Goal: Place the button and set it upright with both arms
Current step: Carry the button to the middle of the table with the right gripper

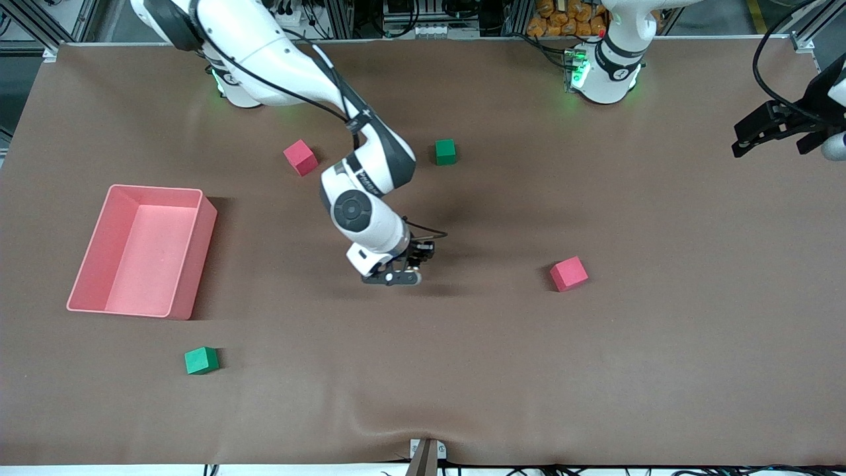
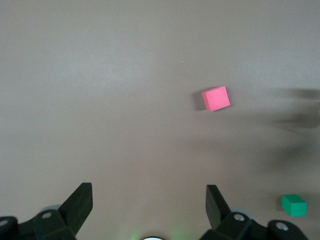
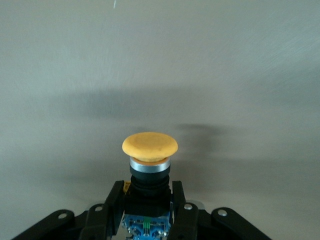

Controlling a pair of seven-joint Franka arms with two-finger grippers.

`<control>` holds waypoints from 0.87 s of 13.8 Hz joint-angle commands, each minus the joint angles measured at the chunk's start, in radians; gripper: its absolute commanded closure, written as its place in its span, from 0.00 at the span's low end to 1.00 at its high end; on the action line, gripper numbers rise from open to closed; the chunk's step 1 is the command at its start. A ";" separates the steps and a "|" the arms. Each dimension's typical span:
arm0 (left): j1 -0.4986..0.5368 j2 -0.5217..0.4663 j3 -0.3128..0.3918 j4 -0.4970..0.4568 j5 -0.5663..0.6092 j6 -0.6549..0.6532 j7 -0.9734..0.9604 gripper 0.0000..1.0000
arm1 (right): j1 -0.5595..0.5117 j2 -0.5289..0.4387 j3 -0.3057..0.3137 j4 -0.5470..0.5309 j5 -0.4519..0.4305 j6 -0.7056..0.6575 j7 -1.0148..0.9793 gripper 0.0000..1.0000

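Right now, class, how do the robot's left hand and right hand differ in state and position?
1. The left hand is open and empty; the right hand is shut on the button.
2. The left hand hangs over the left arm's end of the table; the right hand is low over the table's middle.
Both are black and two-fingered.

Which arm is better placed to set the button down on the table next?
The right. Its tool is already shut on the button, low over the middle of the table. The left tool hangs open and empty at its own end.
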 commanded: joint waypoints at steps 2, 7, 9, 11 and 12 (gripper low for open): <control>-0.036 0.065 -0.013 0.021 0.002 0.004 0.008 0.00 | 0.044 0.049 -0.012 0.033 -0.022 0.055 0.011 1.00; -0.111 0.154 -0.012 0.021 0.005 0.006 0.003 0.00 | 0.066 0.069 -0.014 0.042 -0.025 0.058 0.058 0.00; -0.122 0.205 -0.013 0.021 0.003 0.026 0.003 0.00 | 0.061 0.067 -0.017 0.070 -0.023 0.049 0.058 0.00; -0.137 0.274 -0.027 0.021 0.006 0.075 0.002 0.00 | 0.054 0.057 -0.020 0.096 -0.023 0.043 0.058 0.00; -0.162 0.306 -0.027 0.021 0.006 0.093 0.002 0.00 | 0.049 0.049 -0.021 0.117 -0.023 0.039 0.058 0.00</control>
